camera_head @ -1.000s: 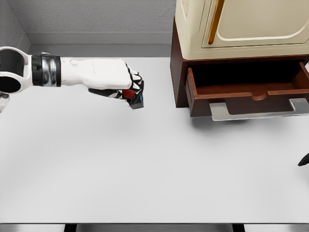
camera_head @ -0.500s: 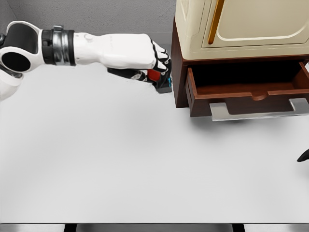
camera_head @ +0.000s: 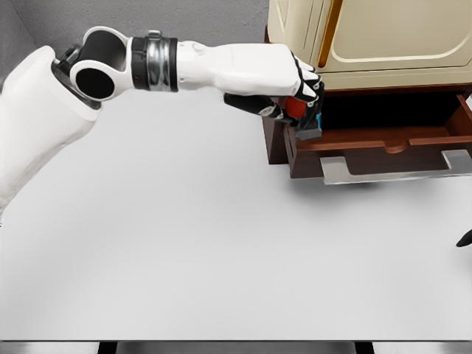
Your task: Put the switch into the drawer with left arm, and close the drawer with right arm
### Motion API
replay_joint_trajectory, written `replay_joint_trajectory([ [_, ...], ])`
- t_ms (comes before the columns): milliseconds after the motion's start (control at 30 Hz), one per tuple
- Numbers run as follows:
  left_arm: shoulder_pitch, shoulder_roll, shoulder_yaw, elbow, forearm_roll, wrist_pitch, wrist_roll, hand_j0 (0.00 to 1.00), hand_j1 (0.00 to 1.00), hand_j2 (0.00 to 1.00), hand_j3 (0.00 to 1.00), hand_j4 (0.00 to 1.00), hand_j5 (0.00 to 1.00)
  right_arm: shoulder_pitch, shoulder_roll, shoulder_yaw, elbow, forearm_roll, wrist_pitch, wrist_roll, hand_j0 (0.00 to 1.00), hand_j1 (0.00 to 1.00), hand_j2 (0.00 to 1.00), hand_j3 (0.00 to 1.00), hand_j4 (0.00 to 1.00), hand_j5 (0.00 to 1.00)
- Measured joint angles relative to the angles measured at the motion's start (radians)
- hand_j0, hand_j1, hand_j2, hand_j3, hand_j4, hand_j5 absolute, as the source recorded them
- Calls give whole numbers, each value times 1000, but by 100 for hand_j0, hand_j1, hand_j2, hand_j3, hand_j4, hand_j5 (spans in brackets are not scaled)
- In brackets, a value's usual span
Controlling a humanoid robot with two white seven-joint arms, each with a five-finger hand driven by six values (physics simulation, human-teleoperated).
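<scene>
Reaching right, left robot hand (camera_head: 291,92) clasps switch (camera_head: 306,118) over open drawer's (camera_head: 369,140) left end.

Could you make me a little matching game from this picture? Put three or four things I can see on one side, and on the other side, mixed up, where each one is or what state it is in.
Things:
1. switch
2. drawer
3. left hand
4. right hand

Places or states:
A. pulled open under the cream cabinet
B. only a dark tip showing at the picture's right edge
C. red and blue, held at the drawer's left front corner
D. curled around a small object, arm stretched across the table

Pairs: 1-C, 2-A, 3-D, 4-B
</scene>
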Motion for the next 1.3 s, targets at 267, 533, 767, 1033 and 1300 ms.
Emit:
replay_joint_trajectory([
  [267, -6, -151, 21, 103, -104, 0, 0, 36, 36, 36, 36, 36, 36, 5, 4, -13, 0, 0, 0, 0, 50, 50, 50, 50, 50, 50],
  [533, -8, -234, 63, 184, -207, 0, 0, 36, 36, 36, 36, 36, 36, 43, 0, -39, 1, 5, 0, 0, 50, 50, 50, 50, 50, 50],
  [767, -6, -272, 63, 206, -283, 0, 0, 37, 37, 37, 37, 37, 37, 44, -48, 2, 0, 13, 0, 0, 59, 59, 59, 59, 59, 59],
  [1033, -3, -294, 60, 237, -333, 0, 0, 37, 37, 37, 37, 37, 37, 11, -36, 12, -1, 5, 0, 0, 59, 59, 59, 59, 59, 59],
  [1300, -3, -301, 60, 241, -340, 0, 0, 63, 63, 63, 63, 63, 63, -46, -40, 81, -1, 6, 0, 0, 59, 59, 59, 59, 59, 59],
])
